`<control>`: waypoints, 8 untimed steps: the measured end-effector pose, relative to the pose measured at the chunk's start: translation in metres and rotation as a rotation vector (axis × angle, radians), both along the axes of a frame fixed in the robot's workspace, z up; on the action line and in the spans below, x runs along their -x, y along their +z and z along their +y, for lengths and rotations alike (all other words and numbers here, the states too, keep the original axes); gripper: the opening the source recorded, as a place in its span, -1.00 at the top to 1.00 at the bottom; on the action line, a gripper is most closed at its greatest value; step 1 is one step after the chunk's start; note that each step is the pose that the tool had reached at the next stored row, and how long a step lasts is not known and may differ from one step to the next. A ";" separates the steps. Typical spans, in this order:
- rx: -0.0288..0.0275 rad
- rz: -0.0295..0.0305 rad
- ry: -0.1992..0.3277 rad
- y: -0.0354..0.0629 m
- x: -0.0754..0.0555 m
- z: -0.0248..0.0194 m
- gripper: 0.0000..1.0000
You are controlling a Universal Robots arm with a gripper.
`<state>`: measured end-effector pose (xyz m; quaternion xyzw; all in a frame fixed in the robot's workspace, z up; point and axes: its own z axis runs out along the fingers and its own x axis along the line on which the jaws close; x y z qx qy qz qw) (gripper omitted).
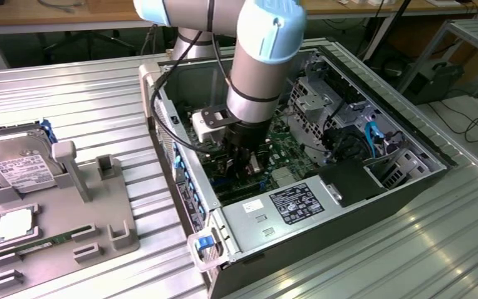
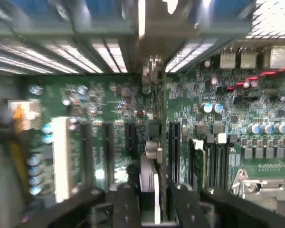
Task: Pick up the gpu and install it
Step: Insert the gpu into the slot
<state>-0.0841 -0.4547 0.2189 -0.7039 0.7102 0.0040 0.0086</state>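
The open computer case [image 1: 305, 156] lies on the ribbed metal table [image 1: 81, 93], with the arm [image 1: 260, 68] reaching down into it. Over the green motherboard [image 2: 213, 123] the gripper [image 2: 152, 199] is clamped on the gpu [image 2: 149, 171], held edge-on between the fingers [image 2: 126, 204], above the slots. The card looks light, stiff and fragile; its bare edges seem the safest hold.
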 end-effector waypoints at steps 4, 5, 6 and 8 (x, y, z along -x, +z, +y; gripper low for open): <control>0.0017 -0.0002 0.000 0.0018 0.000 -0.0003 0.29; 0.0018 -0.0012 0.000 0.0043 0.000 -0.0003 0.29; 0.0018 -0.0029 0.000 0.0078 0.000 -0.0003 0.29; 0.0017 -0.0046 0.000 0.0147 0.000 -0.0003 0.29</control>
